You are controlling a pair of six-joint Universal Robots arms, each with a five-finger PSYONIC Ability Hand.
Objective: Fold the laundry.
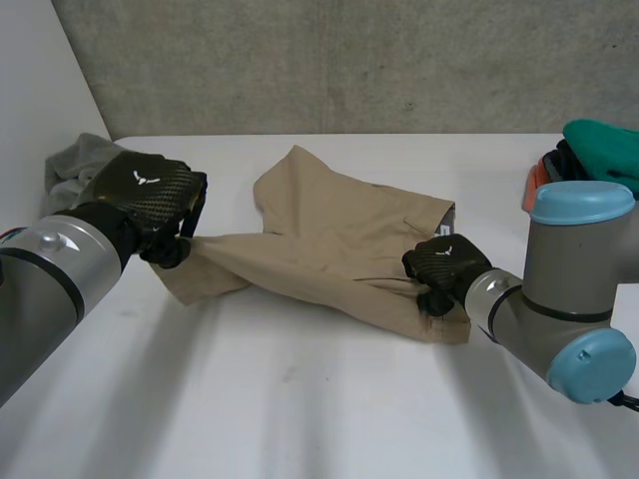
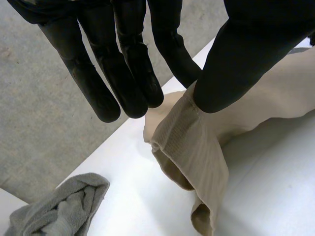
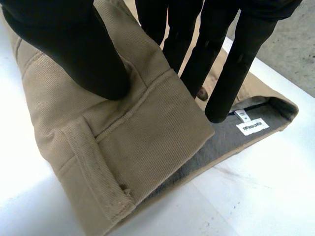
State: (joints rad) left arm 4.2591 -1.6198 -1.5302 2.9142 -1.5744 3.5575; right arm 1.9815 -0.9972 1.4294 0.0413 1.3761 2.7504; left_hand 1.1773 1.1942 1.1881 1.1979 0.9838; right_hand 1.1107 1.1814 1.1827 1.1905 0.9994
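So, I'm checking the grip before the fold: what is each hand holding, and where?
The left hand pinches the tan shorts by a leg hem, lifted off the table. The right hand pinches their waistband end.

White table (image 1: 319,399); grey concrete wall (image 1: 349,60)

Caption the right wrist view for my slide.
Right hand pinching the waistband of khaki shorts on the white table.

khaki shorts (image 1: 339,235) grey inside, grey cloth (image 1: 72,168), white table (image 1: 300,399), teal garment (image 1: 604,145), grey concrete wall (image 1: 349,60)
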